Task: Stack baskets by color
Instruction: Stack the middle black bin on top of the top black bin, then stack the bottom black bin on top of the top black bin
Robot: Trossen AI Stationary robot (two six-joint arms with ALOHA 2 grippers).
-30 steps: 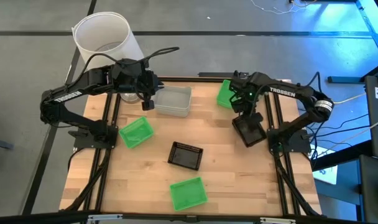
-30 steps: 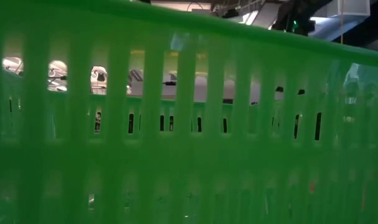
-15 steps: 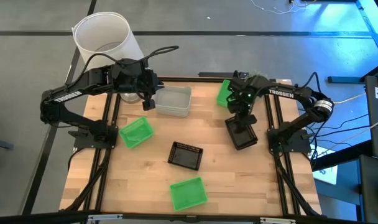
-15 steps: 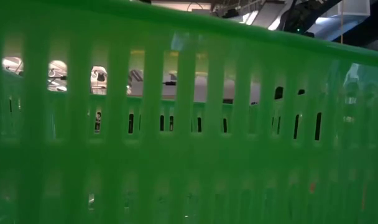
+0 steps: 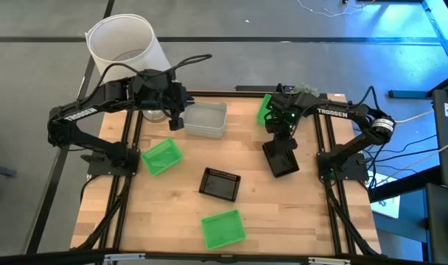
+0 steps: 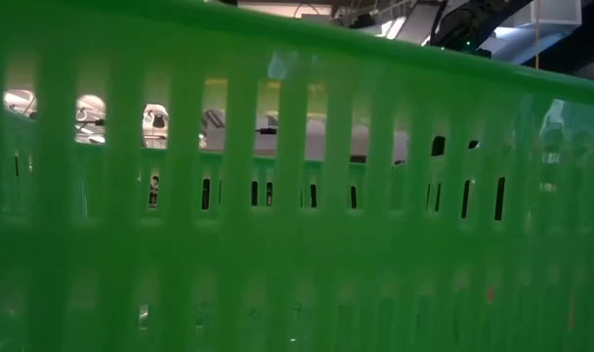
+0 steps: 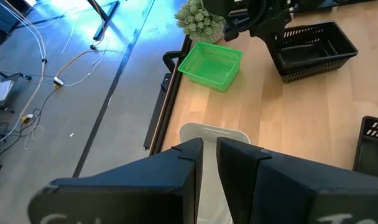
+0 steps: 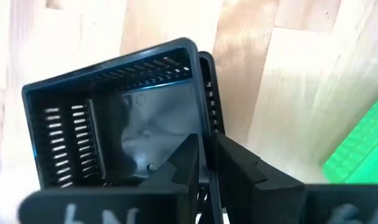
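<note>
- High view: grey floor surrounds your wooden table [image 5: 172,213]; on it the right gripper [image 5: 281,135] sits over the far rim of the black stack [image 5: 281,157], whose long axis runs from the gripper toward the near edge with a slight slant. The single black basket [image 5: 219,183] that belongs on it lies toward table centre, nearer this arm than the left one. Against the frame a second back, the stack now sits closer to the middle and is turned a little
- Also from above, the left gripper [image 5: 175,121] waits at the edge of the grey-white stack [image 5: 205,119]; loose green baskets lie below it [image 5: 161,156], at the near edge [image 5: 223,227] and at the far right [image 5: 265,110]. These baskets and the left arm match the earlier frame
- Low view: you get only the slotted wall of a green basket [image 6: 277,225] filling the picture, same as before
- Left wrist view: the fingers [image 7: 239,168] stand a narrow slit apart with nothing between them, above the grey-white rim [image 7: 207,132]
- Right wrist view: the fingers [image 8: 239,165] straddle the stack's double wall [image 8: 206,93], two black baskets nested; you cannot tell whether they pinch it or have just let go
</note>
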